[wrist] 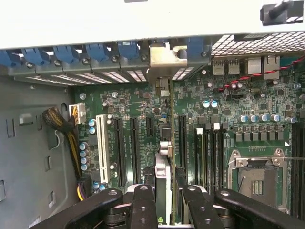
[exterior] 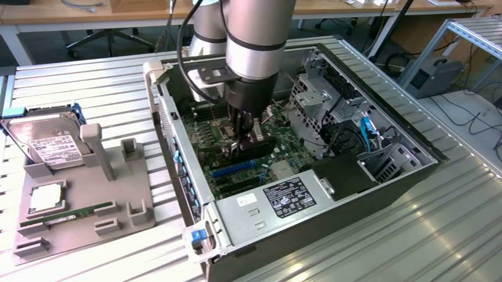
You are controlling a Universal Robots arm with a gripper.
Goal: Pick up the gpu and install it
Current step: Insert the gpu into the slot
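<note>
My gripper [exterior: 248,140] reaches down into the open computer case [exterior: 392,170], just above the motherboard [wrist: 224,102]. In the wrist view the gripper [wrist: 167,206] is shut on the gpu [wrist: 165,167], a thin dark card seen edge-on between the two black fingers [wrist: 143,207]. The card stands upright in line with a long black expansion slot [wrist: 182,138]. Its silver-beige bracket [wrist: 164,59] sits against the case's rear slot openings. I cannot tell whether the card's edge is seated in the slot.
A grey parts holder [exterior: 94,226] at the exterior view's left carries a hard drive [exterior: 49,141] and a green RAM stick [exterior: 67,217]. Inside the case are a white slot [wrist: 101,148], a CPU socket [wrist: 257,176], a drive cage [exterior: 314,100] and cables [wrist: 62,121].
</note>
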